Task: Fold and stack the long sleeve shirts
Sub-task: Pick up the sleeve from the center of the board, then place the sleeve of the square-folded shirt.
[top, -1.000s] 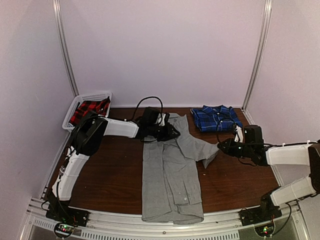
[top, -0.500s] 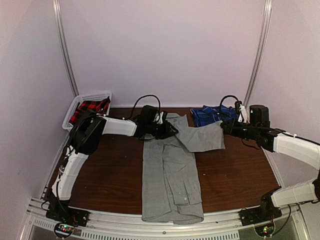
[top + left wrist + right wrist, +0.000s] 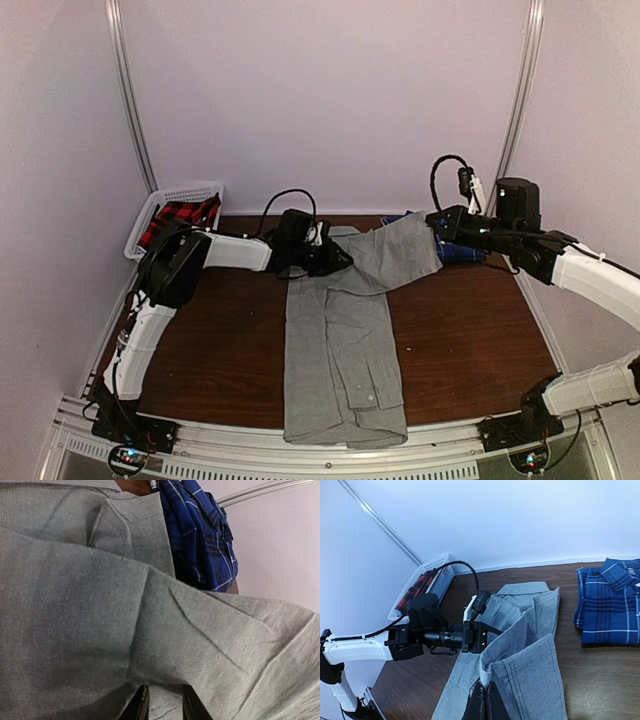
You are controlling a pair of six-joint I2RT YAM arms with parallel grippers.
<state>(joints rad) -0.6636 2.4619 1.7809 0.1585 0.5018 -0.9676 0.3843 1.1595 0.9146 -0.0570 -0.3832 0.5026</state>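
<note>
Right pincer (image 3: pixel 484 700) clamps grey shirt (image 3: pixel 335 340) sleeve — left pincer (image 3: pixel 163 702) perhaps gripping.

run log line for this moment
step: fold grey shirt | right end effector: shut on sleeve, aloft | left end effector: part open on same shirt | blue plaid shirt: folded, far right

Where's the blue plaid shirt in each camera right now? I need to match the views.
Top external: blue shirt at the far right of the table, mostly hidden behind the lifted sleeve of the grey shirt.
Left wrist: top centre, behind grey fabric.
Right wrist: right edge, lying folded.
Shared landmark: the grey shirt, next to it in every view.
</note>
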